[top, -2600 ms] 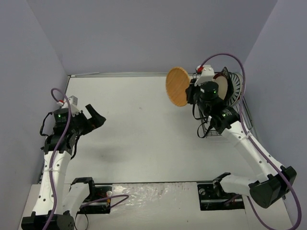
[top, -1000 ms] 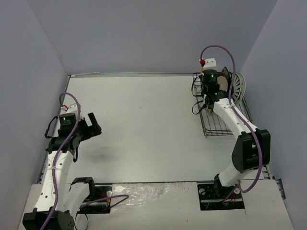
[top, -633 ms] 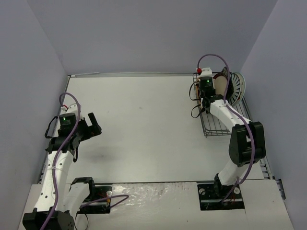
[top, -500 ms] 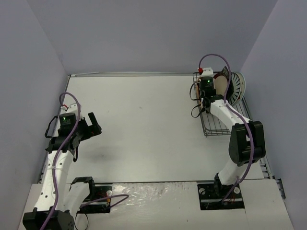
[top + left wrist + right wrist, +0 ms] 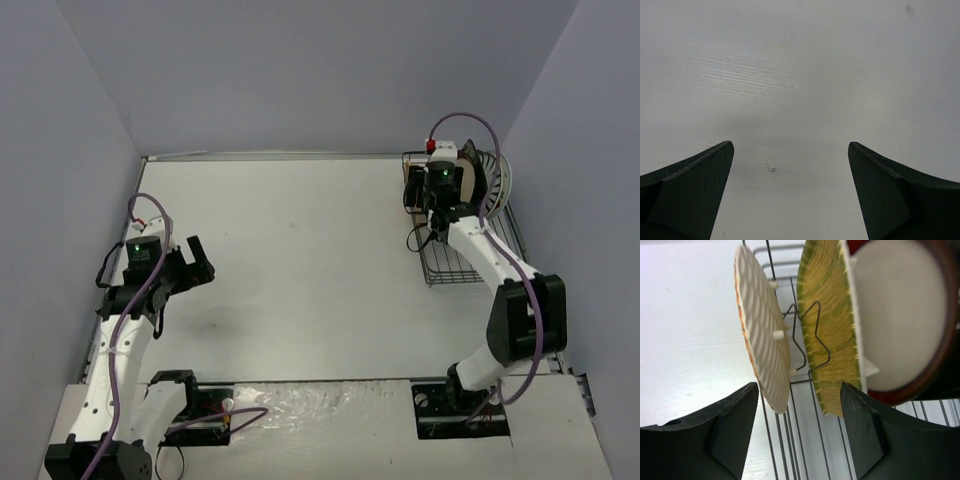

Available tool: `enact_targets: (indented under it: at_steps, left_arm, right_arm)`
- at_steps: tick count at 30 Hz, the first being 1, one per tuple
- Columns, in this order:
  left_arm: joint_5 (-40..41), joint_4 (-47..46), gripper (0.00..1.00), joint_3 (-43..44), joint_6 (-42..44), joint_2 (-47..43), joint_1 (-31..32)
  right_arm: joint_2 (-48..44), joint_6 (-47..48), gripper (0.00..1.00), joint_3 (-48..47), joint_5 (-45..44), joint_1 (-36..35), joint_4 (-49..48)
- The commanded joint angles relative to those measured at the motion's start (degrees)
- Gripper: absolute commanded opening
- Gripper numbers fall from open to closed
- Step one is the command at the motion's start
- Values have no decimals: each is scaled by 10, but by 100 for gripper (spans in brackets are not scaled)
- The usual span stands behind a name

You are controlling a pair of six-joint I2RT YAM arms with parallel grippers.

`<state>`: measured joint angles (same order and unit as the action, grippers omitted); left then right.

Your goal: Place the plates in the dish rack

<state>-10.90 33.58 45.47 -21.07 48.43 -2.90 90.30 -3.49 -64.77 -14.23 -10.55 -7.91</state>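
The black wire dish rack (image 5: 462,262) stands at the table's right edge with plates upright in its far end. In the right wrist view, the round orange-brown plate (image 5: 762,340) shows its pale ribbed back. It stands on edge in the rack (image 5: 790,445), with the yellow woven-look plate (image 5: 832,330) and the red-rimmed beige plate (image 5: 905,315) behind it. My right gripper (image 5: 799,386) is open, its fingers straddling the lower rims of the front two plates without touching them. From above, a white black-striped plate (image 5: 500,180) shows at the stack's far side. My left gripper (image 5: 790,143) hangs open over bare table at the left (image 5: 195,262).
The rack's near half (image 5: 455,250) holds only bare wires and tines. Grey walls close in the table on three sides. The right forearm (image 5: 480,250) stretches over the rack's near end.
My right gripper has opened and let go of the orange-brown plate, which now stands in the rack. The right wrist has moved across and down. The left arm has moved slightly down and across.
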Motion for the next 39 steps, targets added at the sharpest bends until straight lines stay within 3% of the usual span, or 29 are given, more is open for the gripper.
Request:
enact_targets:
  at_steps: [1, 9, 15, 22, 31, 39]
  left_arm:
    - [-5, -11, 97, 37, 4, -11, 6]
    - [6, 68, 97, 183, 6, -16, 6]
    - [57, 158, 97, 321, 64, -21, 9]
    - [127, 205, 97, 424, 95, -23, 45]
    - [157, 223, 97, 418, 77, -57, 109]
    - [175, 218, 97, 382, 70, -118, 121]
  right_arm:
    - [-96, -15, 68, -36, 12, 1, -15]
    - [-254, -18, 100, -36, 41, 1, 37]
    - [-412, -9, 100, -48, 5, -3, 117]
    - [-525, 29, 100, -36, -16, -33, 134]
    - [-595, 57, 100, -13, -29, -45, 140]
    - [-615, 62, 100, -25, -22, -48, 141]
